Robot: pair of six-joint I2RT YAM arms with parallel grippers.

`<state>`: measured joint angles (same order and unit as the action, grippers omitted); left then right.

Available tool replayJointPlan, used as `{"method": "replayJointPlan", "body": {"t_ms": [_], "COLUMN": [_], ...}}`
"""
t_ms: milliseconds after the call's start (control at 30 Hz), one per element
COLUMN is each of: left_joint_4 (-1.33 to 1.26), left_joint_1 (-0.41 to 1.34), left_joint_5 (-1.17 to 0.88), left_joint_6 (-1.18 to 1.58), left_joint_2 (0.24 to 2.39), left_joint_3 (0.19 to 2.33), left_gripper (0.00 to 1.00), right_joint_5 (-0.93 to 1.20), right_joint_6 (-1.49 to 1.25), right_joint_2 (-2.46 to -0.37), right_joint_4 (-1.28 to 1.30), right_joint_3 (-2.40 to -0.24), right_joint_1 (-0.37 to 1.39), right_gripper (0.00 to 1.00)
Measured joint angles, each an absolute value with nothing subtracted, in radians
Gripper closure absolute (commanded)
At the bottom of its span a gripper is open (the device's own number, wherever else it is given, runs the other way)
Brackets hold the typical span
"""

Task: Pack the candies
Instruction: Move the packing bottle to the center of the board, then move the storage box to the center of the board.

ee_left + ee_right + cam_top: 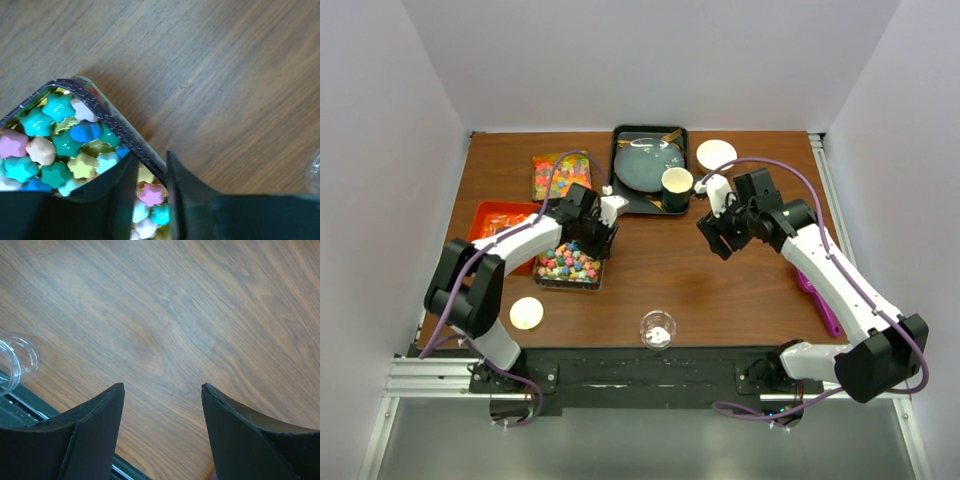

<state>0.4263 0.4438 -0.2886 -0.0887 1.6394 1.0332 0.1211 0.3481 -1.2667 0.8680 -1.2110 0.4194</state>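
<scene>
Dozens of small star-shaped candies — pink, teal, blue, yellow — lie heaped in a shallow dark-rimmed tray, which from above sits toward nine o'clock of the table centre. My left gripper straddles that tray's corner: one finger inside among the sweets, the other outside, the wall running through the narrow gap. Whether the jaws actually pinch the wall or only stand close beside it, I cannot tell. My right gripper hangs toward three o'clock over bare wood, jaws apart and holding nothing. The clear jar stands at six o'clock, near the front edge.

I judge the candies light, hard and glossy — likely to skate out from between broad fingers and to roll if nudged. Picking them one by one looks poor. The tray wall seems the better hold, though it looks thin and may flex or tip, so I would grip it low and lift level. The purple scoop at four o'clock is another option.
</scene>
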Motion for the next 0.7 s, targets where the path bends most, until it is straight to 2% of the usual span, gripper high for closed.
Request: {"method": "replayJointPlan", "body": {"t_ms": [167, 267, 467, 700], "left_joint_4": [0.434, 0.427, 0.425, 0.461], "left_joint_1": [0.519, 0.603, 0.755, 0.863], "left_joint_5": [-0.253, -0.244, -0.239, -0.223], "left_joint_6": [-0.072, -0.072, -0.101, -0.144], "left_joint_2": [1.679, 1.683, 1.706, 1.842], "left_joint_3": [1.069, 1.070, 1.092, 1.265], "left_gripper": [0.86, 0.91, 0.98, 1.00], "right_joint_5": [0.124, 0.123, 0.118, 0.057], "right_joint_6": [0.348, 0.349, 0.352, 0.351], "right_joint_2": [-1.270, -1.274, -1.278, -1.276], "right_joint_4": [0.861, 0.855, 0.852, 0.847], "right_joint_3": [-1.211, -1.211, -1.211, -1.210], "right_joint_1": [0.419, 0.418, 0.415, 0.356], "right_gripper": [0.34, 0.34, 0.34, 0.34]}}
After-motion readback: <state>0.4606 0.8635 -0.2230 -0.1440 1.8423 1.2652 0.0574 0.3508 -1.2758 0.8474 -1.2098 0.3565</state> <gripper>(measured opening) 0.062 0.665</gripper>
